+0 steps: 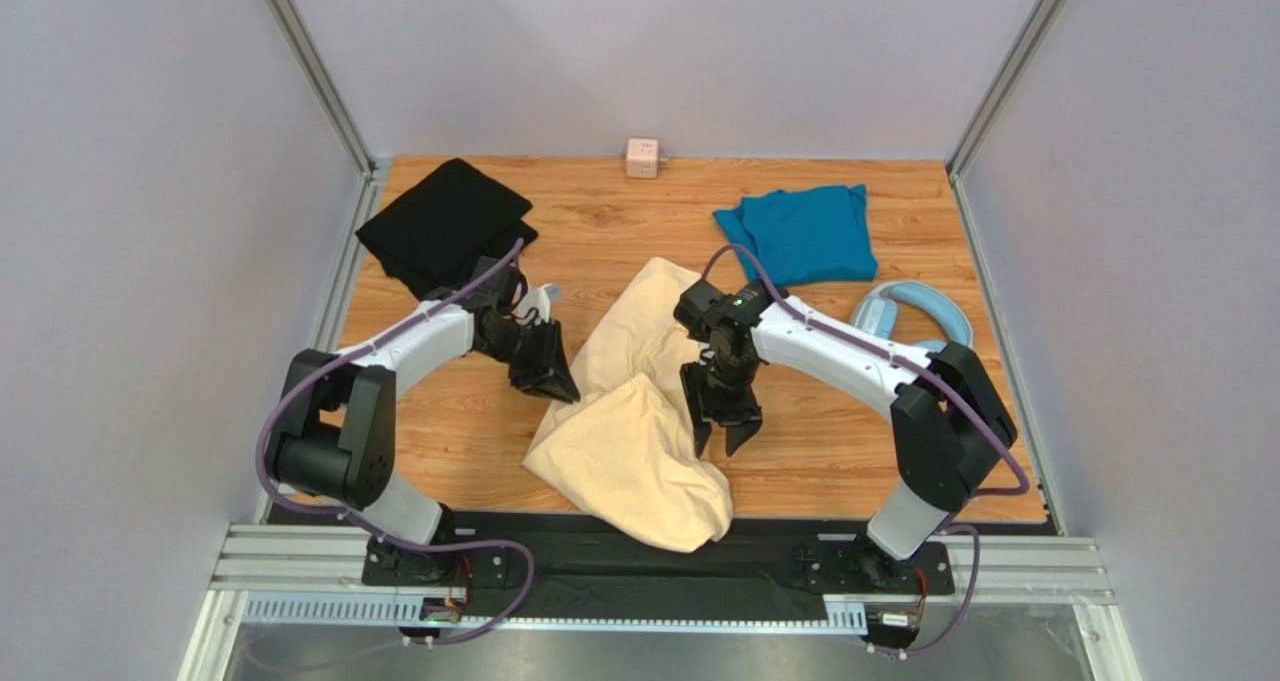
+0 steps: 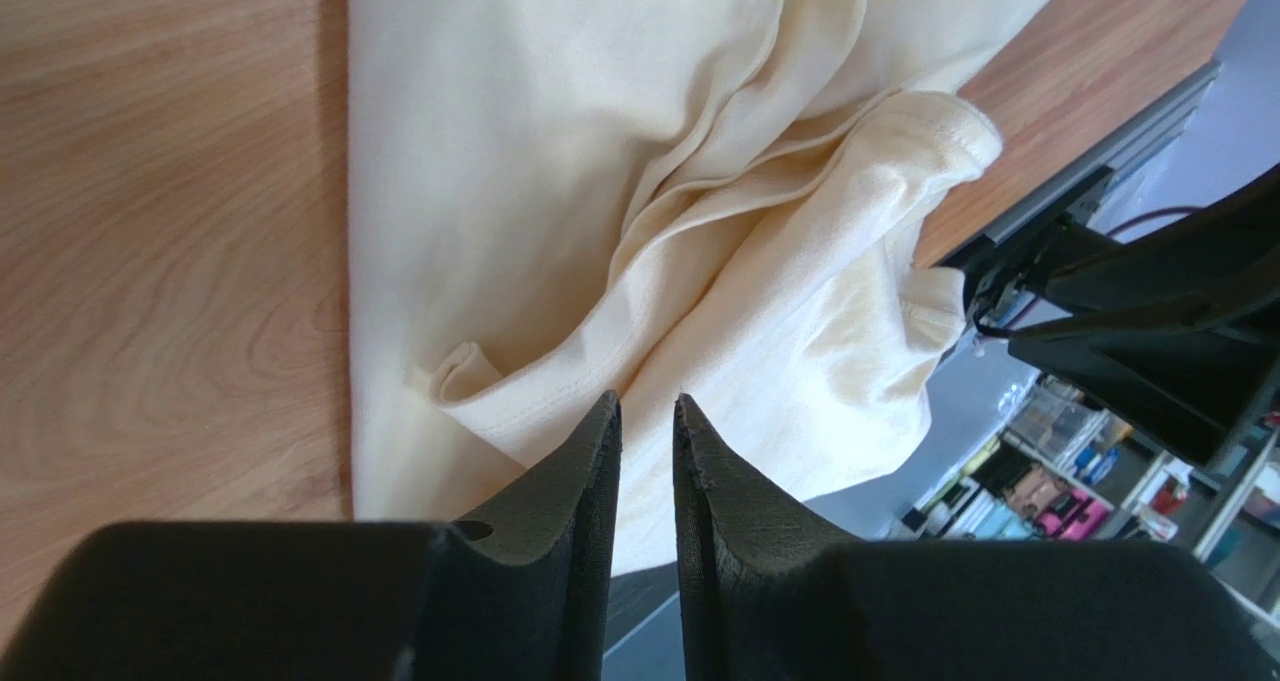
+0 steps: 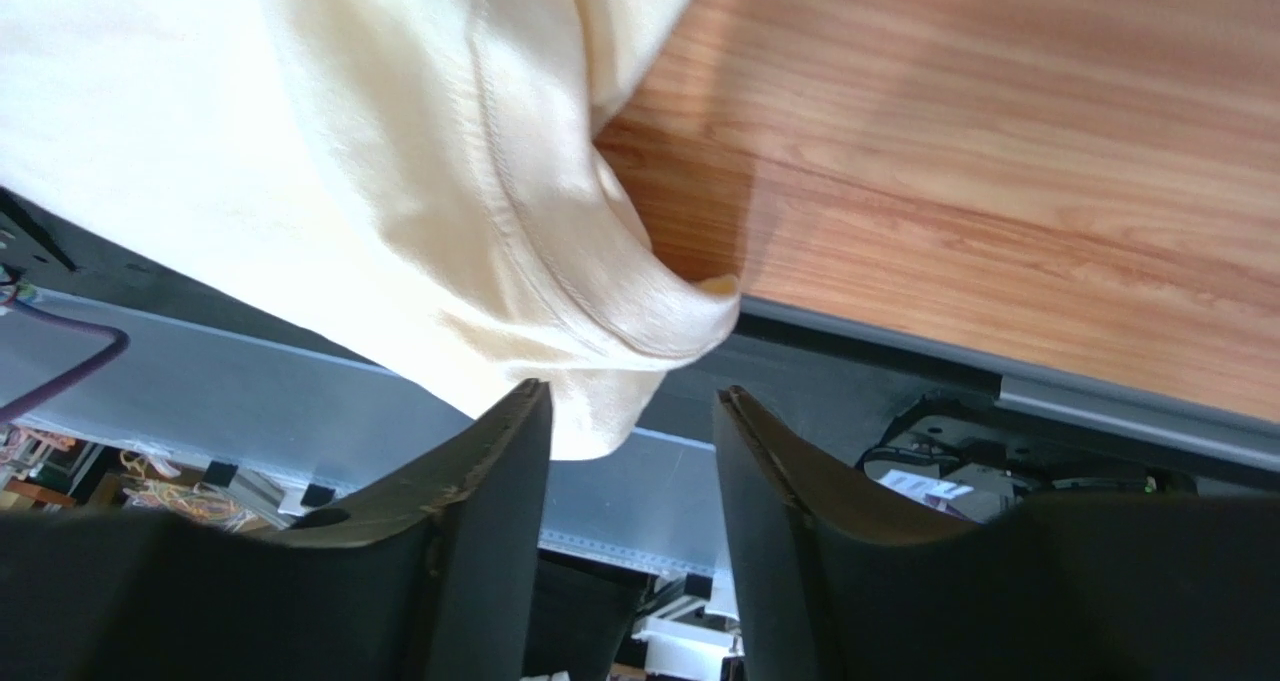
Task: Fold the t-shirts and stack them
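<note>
The cream-yellow t-shirt (image 1: 639, 434) lies crumpled in the middle of the table, and its near part hangs over the front edge. My left gripper (image 1: 549, 374) hovers at its left side. Its jaws (image 2: 646, 404) stand a narrow gap apart with nothing between them, over the rumpled cream cloth (image 2: 601, 156). My right gripper (image 1: 724, 434) is at the shirt's right side and is open. A hanging corner of the cream cloth (image 3: 301, 156) sits just beyond its left finger (image 3: 496, 486), and the gripper (image 3: 631, 396) holds nothing. The black t-shirt (image 1: 443, 224) lies back left, the teal t-shirt (image 1: 801, 234) back right.
Light-blue headphones (image 1: 917, 314) lie on the table (image 1: 451, 426) at the right, behind my right arm. A small pink cube (image 1: 643, 158) sits at the back wall. A black rail runs along the table's front edge (image 3: 962, 359).
</note>
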Motion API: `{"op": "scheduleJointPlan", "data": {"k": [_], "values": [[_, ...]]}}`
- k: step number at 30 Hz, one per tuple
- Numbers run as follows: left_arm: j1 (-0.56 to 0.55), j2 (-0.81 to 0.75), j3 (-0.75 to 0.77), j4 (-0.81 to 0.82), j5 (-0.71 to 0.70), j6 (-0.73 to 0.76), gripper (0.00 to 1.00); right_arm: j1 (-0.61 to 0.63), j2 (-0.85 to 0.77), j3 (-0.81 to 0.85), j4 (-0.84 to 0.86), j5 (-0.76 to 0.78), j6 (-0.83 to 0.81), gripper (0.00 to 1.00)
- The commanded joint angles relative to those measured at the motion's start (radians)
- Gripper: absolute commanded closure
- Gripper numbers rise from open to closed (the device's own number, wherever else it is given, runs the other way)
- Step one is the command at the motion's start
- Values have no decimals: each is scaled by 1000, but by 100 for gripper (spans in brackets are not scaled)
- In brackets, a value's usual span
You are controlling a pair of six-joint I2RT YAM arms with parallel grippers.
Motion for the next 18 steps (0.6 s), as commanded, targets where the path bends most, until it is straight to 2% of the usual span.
{"op": "scheduleJointPlan", "data": {"k": [1,4,18], "values": [[-22,21,-54,50,67,39,73,-5,14,84,37,-3,-20,49],[-37,18,-66,64,68,33,68,-15,28,90,38,-9,-20,49],[-66,55,-87,65,125,22,67,-38,89,130,46,-45,-39,48]]}}
